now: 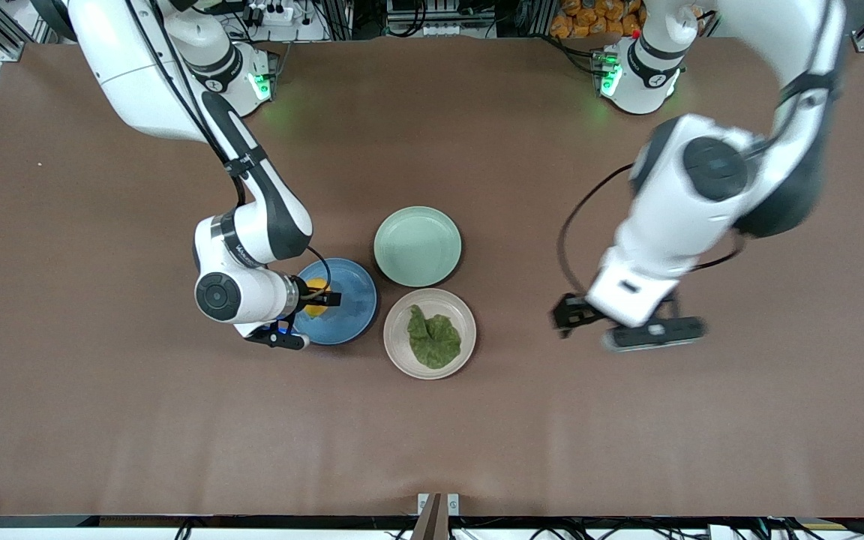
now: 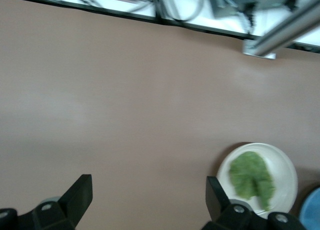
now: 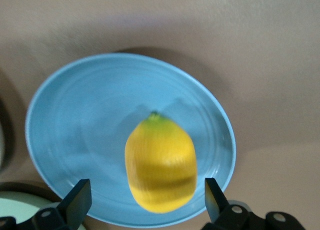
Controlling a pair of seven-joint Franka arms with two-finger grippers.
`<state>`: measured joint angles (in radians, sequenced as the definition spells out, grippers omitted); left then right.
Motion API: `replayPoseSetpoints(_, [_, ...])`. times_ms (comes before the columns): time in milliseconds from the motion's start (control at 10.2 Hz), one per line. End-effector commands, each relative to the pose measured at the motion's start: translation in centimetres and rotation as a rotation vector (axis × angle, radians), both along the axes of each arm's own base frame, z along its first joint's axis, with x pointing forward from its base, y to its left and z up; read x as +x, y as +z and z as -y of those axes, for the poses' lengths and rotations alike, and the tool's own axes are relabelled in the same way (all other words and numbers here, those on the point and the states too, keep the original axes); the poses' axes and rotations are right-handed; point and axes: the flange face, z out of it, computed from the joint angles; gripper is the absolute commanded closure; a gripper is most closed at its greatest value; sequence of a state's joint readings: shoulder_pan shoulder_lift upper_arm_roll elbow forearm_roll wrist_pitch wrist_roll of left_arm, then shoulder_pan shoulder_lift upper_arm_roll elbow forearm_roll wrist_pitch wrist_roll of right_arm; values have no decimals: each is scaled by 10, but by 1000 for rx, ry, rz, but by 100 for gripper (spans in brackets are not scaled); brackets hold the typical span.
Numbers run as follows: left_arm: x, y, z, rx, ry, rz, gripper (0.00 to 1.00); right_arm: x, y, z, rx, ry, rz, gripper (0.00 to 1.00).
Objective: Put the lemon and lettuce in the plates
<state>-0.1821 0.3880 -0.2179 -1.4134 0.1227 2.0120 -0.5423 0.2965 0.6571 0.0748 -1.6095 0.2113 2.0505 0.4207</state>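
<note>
The yellow lemon (image 1: 316,297) is at the blue plate (image 1: 353,304), between the fingers of my right gripper (image 1: 319,298). In the right wrist view the lemon (image 3: 160,162) shows over the blue plate (image 3: 85,120). My right gripper (image 3: 145,200) is open, with a gap on each side of the lemon. I cannot tell whether the lemon rests on the plate. The lettuce (image 1: 433,339) lies flat in the beige plate (image 1: 400,315), beside the blue plate. My left gripper (image 1: 568,313) is open and empty over bare table toward the left arm's end. Its wrist view shows the lettuce (image 2: 250,177) in the beige plate (image 2: 282,162), and my left gripper (image 2: 147,195).
An empty pale green plate (image 1: 417,246) stands close to both other plates, farther from the front camera. The brown table top (image 1: 139,420) is bare around the three plates. The blue plate's edge (image 2: 312,210) shows in the left wrist view.
</note>
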Motion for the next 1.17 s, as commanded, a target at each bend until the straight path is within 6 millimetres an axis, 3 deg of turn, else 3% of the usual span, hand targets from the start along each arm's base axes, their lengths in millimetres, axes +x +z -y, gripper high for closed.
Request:
replayPoseSetpoints(0, [-20, 46, -67, 75, -58, -46, 0, 15, 35, -4, 24, -5, 16, 0])
replayPoseSetpoints(293, [-51, 99, -139, 132, -93, -122, 0, 20, 126, 35, 24, 32, -6, 0])
replayPoseSetpoints(391, [-61, 114, -163, 114, -90, -141, 0, 14, 162, 48, -5, 98, 22, 0])
replayPoseSetpoints(587, [-74, 132, -197, 66, -45, -152, 0, 0, 237, 94, -128, 219, 81, 0])
replayPoseSetpoints(783, [-85, 137, -193, 71, -43, -182, 0, -18, 307, 145, -126, 165, 122, 0])
replayPoseSetpoints(880, [-85, 137, -191, 70, -42, -182, 0, -31, 331, 152, -131, 163, 136, 0])
replayPoseSetpoints(1076, [-89, 141, -183, 74, -61, -175, 0, -42, 358, 154, -142, 159, 174, 0])
